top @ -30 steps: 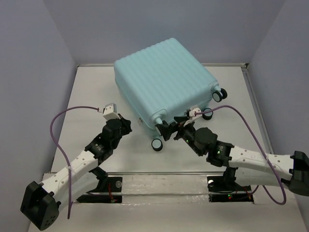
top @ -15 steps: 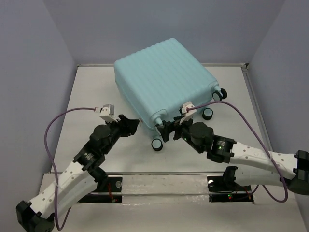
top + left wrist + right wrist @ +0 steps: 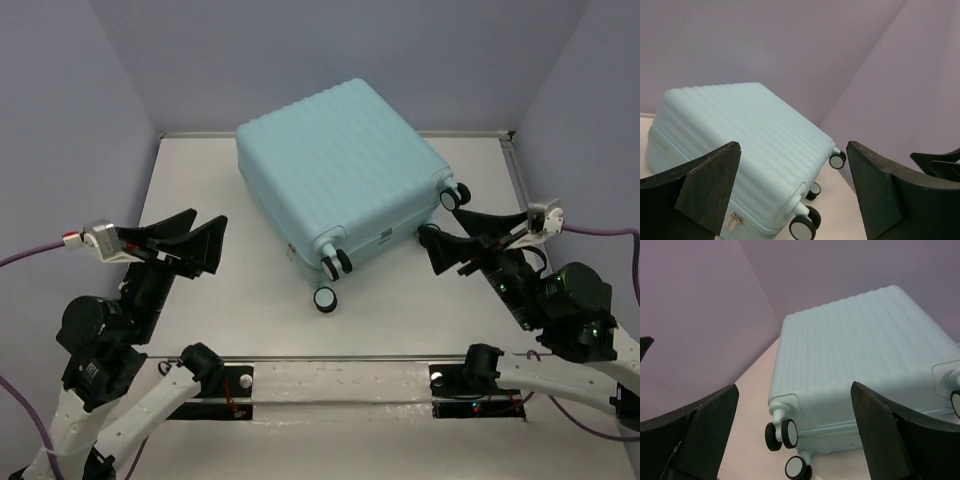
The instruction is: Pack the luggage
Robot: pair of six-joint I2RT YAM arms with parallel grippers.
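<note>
The luggage [image 3: 340,165] is a pale aqua ribbed hard-shell suitcase lying closed and flat at the table's middle back, with its caster wheels [image 3: 325,298] pointing toward the arms. It also fills the left wrist view [image 3: 740,135] and the right wrist view [image 3: 865,350]. My left gripper [image 3: 208,222] hangs open to the left of its wheel end, apart from it, with nothing between the fingers [image 3: 792,150]. On the right of the wheel end my right gripper [image 3: 440,222] is likewise open and empty [image 3: 794,387], clear of the shell.
The white table [image 3: 200,170] is bounded by lilac walls on the left, back and right. A metal strip [image 3: 520,180] runs along its right edge. Purple cables [image 3: 30,255] trail from both wrists. The arm bases sit on a rail [image 3: 340,375] at the near edge.
Both arms have pulled back and outward from the suitcase's near wheel corner. The left gripper went from shut to open. The suitcase has not moved.
</note>
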